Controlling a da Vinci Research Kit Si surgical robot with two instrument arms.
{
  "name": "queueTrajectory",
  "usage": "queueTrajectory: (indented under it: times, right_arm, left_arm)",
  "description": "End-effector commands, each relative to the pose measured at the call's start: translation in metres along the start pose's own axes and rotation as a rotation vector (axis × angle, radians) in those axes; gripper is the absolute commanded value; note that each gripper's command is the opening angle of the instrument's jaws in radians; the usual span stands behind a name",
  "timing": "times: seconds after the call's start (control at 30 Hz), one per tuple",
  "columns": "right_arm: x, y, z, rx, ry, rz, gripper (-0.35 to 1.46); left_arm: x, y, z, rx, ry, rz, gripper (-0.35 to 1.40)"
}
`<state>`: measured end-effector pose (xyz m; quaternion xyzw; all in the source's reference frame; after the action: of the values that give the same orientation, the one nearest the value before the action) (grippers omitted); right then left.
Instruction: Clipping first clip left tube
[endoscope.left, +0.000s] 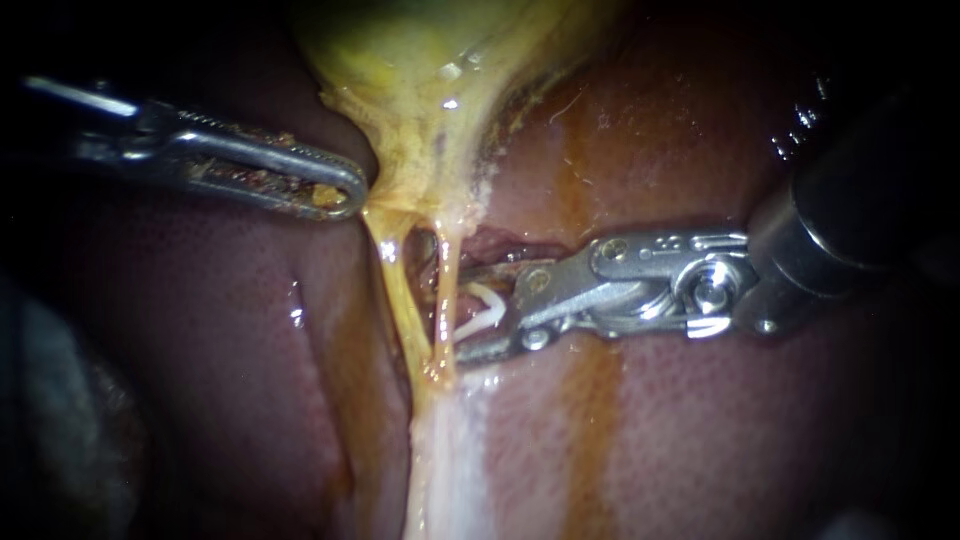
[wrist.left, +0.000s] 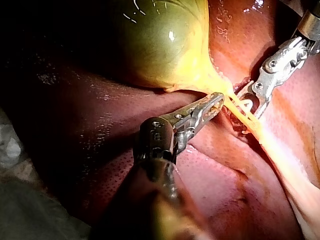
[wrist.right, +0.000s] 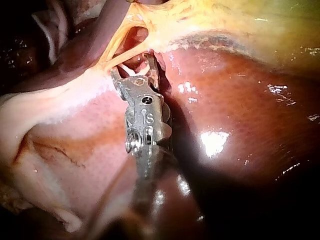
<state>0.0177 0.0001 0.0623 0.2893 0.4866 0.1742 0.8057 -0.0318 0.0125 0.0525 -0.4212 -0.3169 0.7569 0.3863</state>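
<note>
Two tubes run down from the gallbladder (endoscope.left: 420, 90). The left tube (endoscope.left: 402, 300) stands just beside the right tube (endoscope.left: 446, 285), where the right instrument's (endoscope.left: 465, 308) spread jaws grip one white clip (endoscope.left: 482, 312). The left instrument's (endoscope.left: 345, 195) jaws lie closed together, touching the gallbladder's neck above the liver (endoscope.left: 700, 430).

Surgical bench, wet liver (endoscope.left: 720, 430) and gallbladder (endoscope.left: 400, 60), left instrument (endoscope.left: 340, 195), right instrument (endoscope.left: 457, 312) (carrying a white clip (endoscope.left: 485, 308))
</note>
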Motion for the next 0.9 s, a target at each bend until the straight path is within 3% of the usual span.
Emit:
queueTrajectory:
  times: [0.03,0.63,0.9]
  right_arm:
    - [0.0000,0.0000,-0.0002,0.001,0.000,0.000,0.43]
    - [0.0008,-0.0005,-0.0086,-0.025,0.015,0.020,0.43]
    - [0.0017,-0.0010,-0.0109,-0.019,0.017,0.028,0.43]
  left_arm:
    - [0.0000,0.0000,0.0000,0.000,0.000,0.000,-0.35]
    - [-0.0002,-0.0001,0.0001,0.001,0.000,0.001,-0.35]
    - [-0.0002,-0.0002,0.0001,0.001,0.000,0.002,-0.35]
